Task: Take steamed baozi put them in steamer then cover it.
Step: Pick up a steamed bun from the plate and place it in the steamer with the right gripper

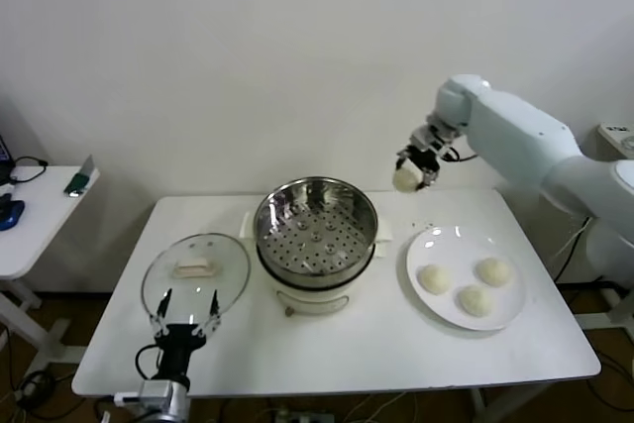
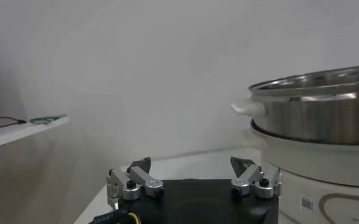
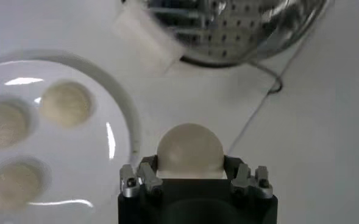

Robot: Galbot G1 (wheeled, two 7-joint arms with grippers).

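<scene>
My right gripper (image 1: 411,173) hangs in the air to the right of the steamer (image 1: 265,220), shut on one cream-white baozi (image 1: 405,178). In the right wrist view the bun (image 3: 189,149) sits between the two fingers (image 3: 147,172), above the table between plate and steamer (image 3: 228,30). Three more baozi (image 1: 475,300) lie on the white plate (image 1: 426,245). The steamer's perforated basket holds nothing. The glass cover (image 1: 223,255) with its cream handle lies flat on the table, left of the steamer. My left gripper (image 1: 184,312) stands open at the cover's near edge, holding nothing.
The steamer sits on a white electric pot base (image 2: 313,164), with a cord at its back. A white side table (image 1: 40,215) with small items stands to the far left. The wall is close behind the table.
</scene>
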